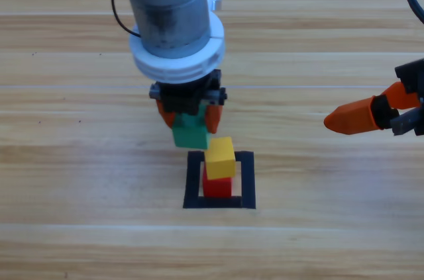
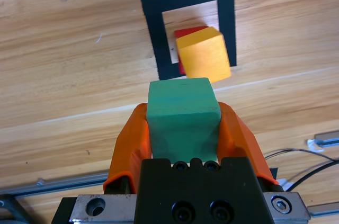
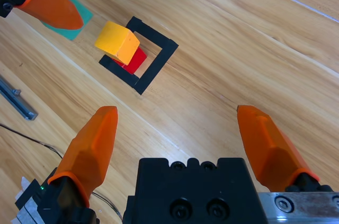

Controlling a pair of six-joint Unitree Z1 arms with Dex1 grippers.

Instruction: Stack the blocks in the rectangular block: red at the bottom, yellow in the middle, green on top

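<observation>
The left pincer (image 2: 183, 128) pinches the green cube (image 2: 183, 121) above the worktop (image 1: 79, 181), just beside the yellow cube (image 1: 220, 157) resting on the red cube (image 1: 216, 186) inside the black tape square (image 1: 246, 181), while the right pincer (image 3: 180, 144) waits spread near the right edge.

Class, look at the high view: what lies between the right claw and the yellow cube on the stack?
Only bare wooden table and the right strip of the black tape outline. The right claw, open, waits apart from the yellow cube; the high view shows it.
</observation>
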